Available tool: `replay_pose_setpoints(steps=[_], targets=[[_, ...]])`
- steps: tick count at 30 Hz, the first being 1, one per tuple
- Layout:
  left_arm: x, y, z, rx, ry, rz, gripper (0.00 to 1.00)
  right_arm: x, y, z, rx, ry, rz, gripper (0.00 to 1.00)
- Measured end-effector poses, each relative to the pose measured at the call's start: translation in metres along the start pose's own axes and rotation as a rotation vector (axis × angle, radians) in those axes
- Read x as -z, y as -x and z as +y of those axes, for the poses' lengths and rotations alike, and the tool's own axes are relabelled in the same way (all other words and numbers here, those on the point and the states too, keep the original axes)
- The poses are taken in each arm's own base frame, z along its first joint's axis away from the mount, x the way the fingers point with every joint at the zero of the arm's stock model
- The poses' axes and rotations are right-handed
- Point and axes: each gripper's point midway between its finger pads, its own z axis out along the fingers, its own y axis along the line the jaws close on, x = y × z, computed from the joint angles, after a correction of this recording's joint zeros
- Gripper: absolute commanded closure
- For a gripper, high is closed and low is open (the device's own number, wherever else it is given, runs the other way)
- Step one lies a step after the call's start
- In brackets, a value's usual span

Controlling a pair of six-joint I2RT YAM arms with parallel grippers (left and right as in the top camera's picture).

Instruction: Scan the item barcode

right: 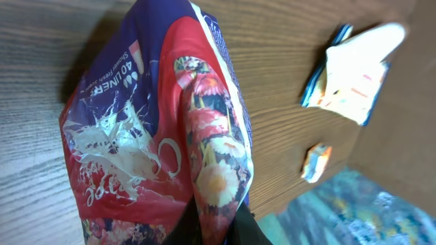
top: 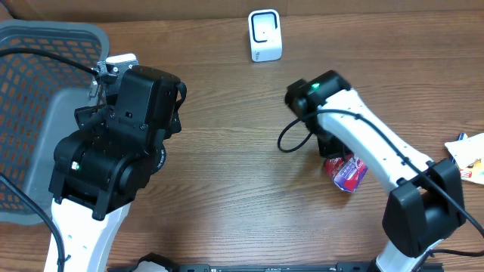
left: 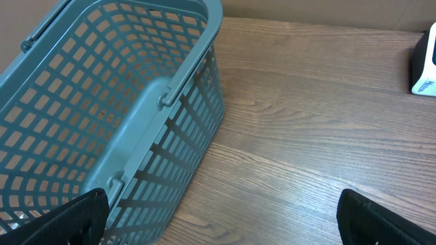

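The item is a red and purple flowered packet (right: 157, 129), (top: 349, 172), and it is held up above the wood table at the right. My right gripper (right: 225, 228) is shut on a fold of the packet's near edge, and in the overhead view my right arm (top: 355, 132) covers the jaws. No barcode shows on the packet. A white scanner (top: 265, 35), (left: 426, 64) stands at the table's far edge. My left gripper (left: 231, 224) hangs open over bare wood beside the basket, with nothing between its fingers.
A grey-blue plastic basket (top: 45, 45), (left: 102, 102) stands at the left, close to my left arm (top: 121, 143). Other small packets (top: 469, 155), (right: 354, 68) lie at the table's right edge. Wood tabletop (top: 227, 174) lies between the arms.
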Motion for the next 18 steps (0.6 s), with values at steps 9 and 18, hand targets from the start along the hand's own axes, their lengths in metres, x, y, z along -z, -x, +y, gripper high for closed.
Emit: replay_pose_setpoints(steps=[9,18], targets=[[0.0,0.0,0.0,0.0,0.0,0.0,0.0,0.025,-0.002,0.024,0.064,-0.064,-0.133,0.82],[0.0,0.0,0.0,0.0,0.0,0.0,0.0,0.047,-0.01,0.06,0.151,-0.043,-0.231,0.8]])
